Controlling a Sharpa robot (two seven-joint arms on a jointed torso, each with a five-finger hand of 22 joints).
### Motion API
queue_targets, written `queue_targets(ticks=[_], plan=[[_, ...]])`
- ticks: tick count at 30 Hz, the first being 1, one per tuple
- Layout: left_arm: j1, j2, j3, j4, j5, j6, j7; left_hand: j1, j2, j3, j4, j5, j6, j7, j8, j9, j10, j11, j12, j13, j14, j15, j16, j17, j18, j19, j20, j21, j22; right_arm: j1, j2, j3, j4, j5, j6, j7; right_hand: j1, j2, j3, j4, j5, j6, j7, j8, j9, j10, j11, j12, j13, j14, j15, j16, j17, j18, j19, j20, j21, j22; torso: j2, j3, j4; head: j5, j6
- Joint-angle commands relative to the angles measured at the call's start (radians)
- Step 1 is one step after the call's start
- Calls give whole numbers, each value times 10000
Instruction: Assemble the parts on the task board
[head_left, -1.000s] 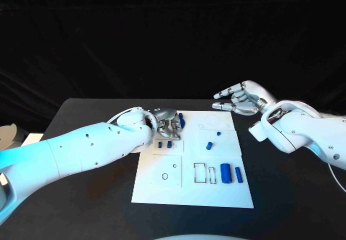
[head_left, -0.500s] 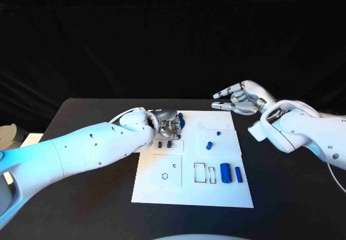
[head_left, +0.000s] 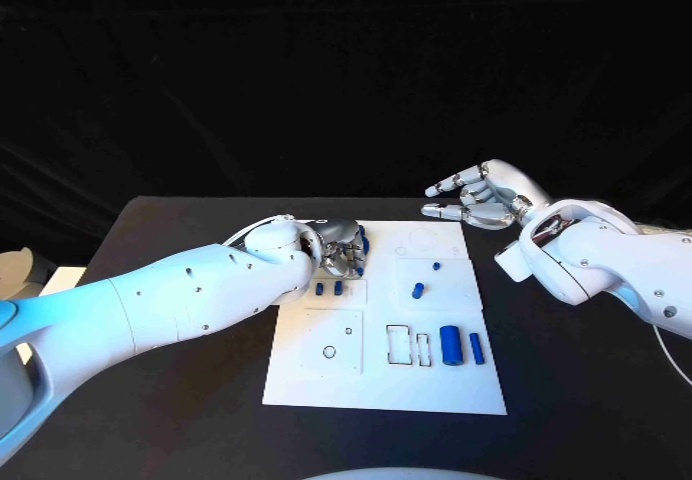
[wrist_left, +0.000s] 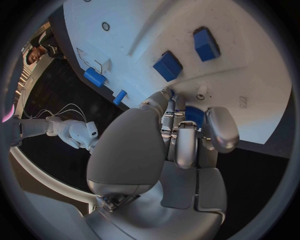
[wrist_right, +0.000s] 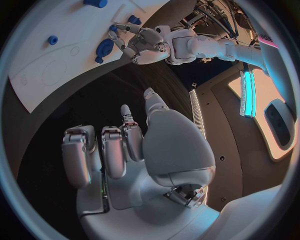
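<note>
Lying flat at the middle of the black table: a white rectangular task board (head_left: 387, 375) with outlined recesses, long side running near to far. Standing upright in its left-middle area, two small blue blocks (head_left: 329, 289) side by side; sitting further right, a small blue peg (head_left: 437, 267) and a short blue cylinder (head_left: 418, 292). Lying lengthwise toward the near right, a larger blue cylinder (head_left: 451, 345) and just beside it a slim blue bar (head_left: 477, 349); showing at the far left corner, partly hidden, another blue piece (head_left: 364, 241).

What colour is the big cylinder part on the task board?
Blue. The big cylinder part lies near the task board edge; head view shows it best.
</note>
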Motion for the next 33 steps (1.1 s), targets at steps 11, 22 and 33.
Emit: queue_targets(ticks=[11, 22, 33], plan=[[-6, 117, 1, -151, -112, 488, -258, -139, -227, 258, -67, -28, -115, 72, -272, -151, -58, 103, -317, -155, 470, 28, 53, -86, -97, 166, -38, 16, 27, -4, 13, 2, 26, -35, 107, 79, 39, 88, -61, -23, 53, -11, -8, 54, 14, 205, 42, -49, 1567, 916, 28, -35, 2030, -17, 771, 34, -41, 2147, 1, -8, -3, -19, 16], [-47, 230, 1, -193, -112, 471, -199, -264, -360, 377, -141, -35, -480, 79, -582, -331, -214, 153, -479, -263, 454, 73, 61, -162, -56, 132, 7, -178, -131, -4, 27, 2, 20, -35, 124, 76, 45, 91, -70, -24, 50, -11, -9, 54, 14, 204, 42, -52, 1564, 916, 27, -36, 2029, -16, 769, 33, -43, 2143, -2, -6, 10, -51, -11], [-56, 263, 1, -203, -112, 605, -237, -258, -251, 640, -237, 12, -202, 59, -539, -348, -70, 113, -460, -297, 453, 44, 93, -177, -40, 144, -1, -231, -164, -4, 28, 2, 26, -35, 164, 65, 45, 91, -70, -24, 50, -11, -9, 54, 14, 204, 42, -52, 1564, 916, 27, -36, 2029, -16, 769, 33, -43, 2143, -5, -5, 6, -57, -1]])
